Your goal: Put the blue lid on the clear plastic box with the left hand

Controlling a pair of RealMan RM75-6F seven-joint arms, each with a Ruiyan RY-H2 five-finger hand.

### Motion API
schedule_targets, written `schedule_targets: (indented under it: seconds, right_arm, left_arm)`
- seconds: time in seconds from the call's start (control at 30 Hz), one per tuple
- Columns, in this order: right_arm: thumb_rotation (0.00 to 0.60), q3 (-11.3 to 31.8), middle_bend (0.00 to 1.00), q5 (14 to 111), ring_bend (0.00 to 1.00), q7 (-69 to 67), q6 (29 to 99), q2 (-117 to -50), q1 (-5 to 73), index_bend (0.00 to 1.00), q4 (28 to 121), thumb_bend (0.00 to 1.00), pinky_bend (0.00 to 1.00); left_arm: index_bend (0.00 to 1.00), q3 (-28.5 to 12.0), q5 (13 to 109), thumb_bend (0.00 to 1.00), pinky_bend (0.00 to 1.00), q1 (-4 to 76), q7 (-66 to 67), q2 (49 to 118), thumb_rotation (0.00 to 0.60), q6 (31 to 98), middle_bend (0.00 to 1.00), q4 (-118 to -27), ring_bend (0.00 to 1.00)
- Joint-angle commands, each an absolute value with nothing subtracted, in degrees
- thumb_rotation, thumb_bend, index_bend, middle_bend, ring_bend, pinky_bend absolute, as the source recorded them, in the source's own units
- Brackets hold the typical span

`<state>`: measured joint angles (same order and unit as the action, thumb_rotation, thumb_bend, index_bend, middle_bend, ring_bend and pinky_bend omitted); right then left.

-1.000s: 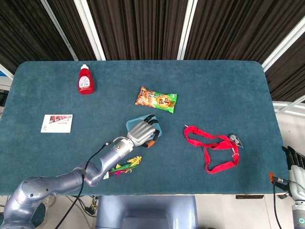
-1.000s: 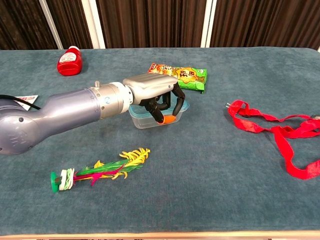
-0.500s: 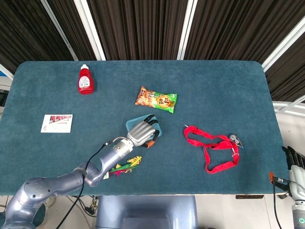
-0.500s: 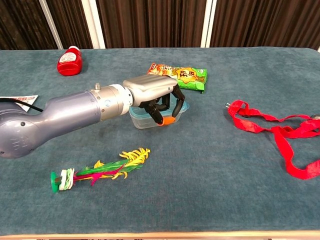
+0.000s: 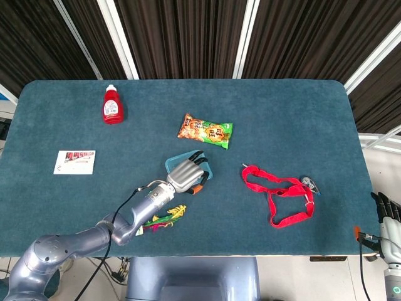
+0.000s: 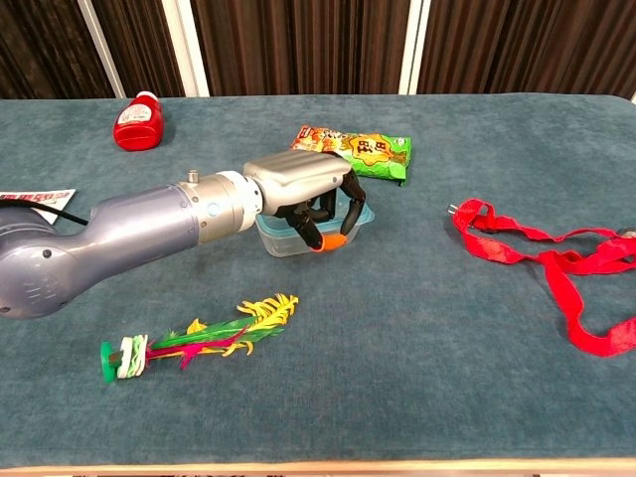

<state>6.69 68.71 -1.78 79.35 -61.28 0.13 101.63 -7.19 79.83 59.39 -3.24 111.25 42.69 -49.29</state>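
Lid (image 6: 360, 215) is sitting on the box (image 6: 288, 238); I'm pressing with the left robot hand (image 6: 303, 184), fingers curled over it, risking tipping it askew.

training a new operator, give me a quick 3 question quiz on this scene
1. True or false: the left hand rests over the clear plastic box.
2. Which lies nearest the box? A) red ketchup bottle B) snack packet C) white card
3. What colour is the strap to the box's right?

Key: 1 true; 2 B; 3 red.
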Motion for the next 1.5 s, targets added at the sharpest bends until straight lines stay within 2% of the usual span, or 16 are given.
schedule_targets:
  seconds: [0.03, 0.23, 0.5, 0.67, 0.93, 1.07, 1.13, 1.2, 1.3, 1.4, 1.5]
  right_arm:
    - [0.6, 6.69, 0.04, 68.73, 0.02, -1.79, 79.36, -61.28, 0.13, 0.08, 101.62, 0.39, 0.0]
    - [0.6, 6.63, 0.04, 68.89, 0.02, -1.81, 79.39, -61.28, 0.11, 0.08, 101.63, 0.39, 0.0]
    - [0.6, 6.63, 0.04, 68.96, 0.02, -1.35, 79.55, -61.37, 0.16, 0.08, 101.48, 0.39, 0.0]
    - [0.6, 6.59, 0.04, 69.1, 0.02, -0.96, 79.71, -61.47, 0.18, 0.08, 101.42, 0.39, 0.0]
    - [0.6, 6.77, 0.04, 69.01, 0.02, -0.32, 80.26, -61.7, 0.14, 0.08, 101.16, 0.39, 0.0]
    - [0.6, 6.72, 0.04, 69.32, 0.02, -0.16, 80.48, -61.74, 0.11, 0.08, 101.12, 0.39, 0.0]
    - [0.6, 6.68, 0.04, 69.47, 0.02, 0.01, 80.56, -61.78, 0.13, 0.08, 101.07, 0.39, 0.0]
    - [0.6, 6.64, 0.04, 69.76, 0.02, 0.21, 80.77, -61.78, 0.12, 0.08, 101.05, 0.39, 0.0]
    - [0.6, 6.58, 0.04, 70.0, 0.02, 0.4, 80.98, -61.91, 0.07, 0.08, 101.03, 0.39, 0.0]
    - [0.6, 6.49, 0.04, 70.42, 0.02, 0.55, 81.12, -61.94, 0.1, 0.08, 100.95, 0.39, 0.0]
    - [0.6, 6.24, 0.04, 71.91, 0.02, 0.43, 81.34, -61.66, 0.24, 0.08, 100.61, 0.39, 0.0]
  left_arm:
    - [0.7, -7.39, 80.02, 0.49, 0.0, 59.41, -3.46, 111.22, 0.6, 43.08, 0.64, -49.3, 0.17]
    - [0.7, -8.94, 80.62, 0.49, 0.0, 59.81, -3.61, 109.88, 0.6, 45.41, 0.64, -51.42, 0.17]
    - [0.69, -10.57, 80.96, 0.49, 0.0, 59.41, -1.47, 105.27, 0.6, 48.53, 0.63, -59.51, 0.16]
    - [0.66, -10.87, 80.17, 0.43, 0.0, 59.01, 0.78, 102.77, 0.6, 48.47, 0.61, -63.72, 0.13]
    - [0.63, -10.53, 79.74, 0.41, 0.0, 57.5, 5.41, 97.19, 0.6, 49.85, 0.59, -73.21, 0.11]
    - [0.52, -10.1, 80.61, 0.4, 0.0, 54.08, 8.99, 92.34, 0.6, 55.59, 0.53, -79.34, 0.11]
    - [0.42, -9.41, 81.12, 0.4, 0.0, 51.71, 10.42, 89.54, 0.6, 58.81, 0.46, -82.68, 0.1]
    - [0.3, -8.17, 81.21, 0.4, 0.0, 48.73, 11.99, 85.61, 0.6, 61.78, 0.34, -87.05, 0.1]
    - [0.17, -6.06, 80.78, 0.4, 0.0, 44.71, 14.65, 80.24, 0.6, 64.97, 0.2, -92.06, 0.09]
    - [0.09, -3.5, 80.25, 0.4, 0.0, 40.99, 18.37, 75.27, 0.6, 67.48, 0.11, -95.47, 0.08]
    - [0.03, -1.51, 80.56, 0.38, 0.0, 36.79, 19.45, 71.93, 0.6, 71.67, 0.07, -97.39, 0.07]
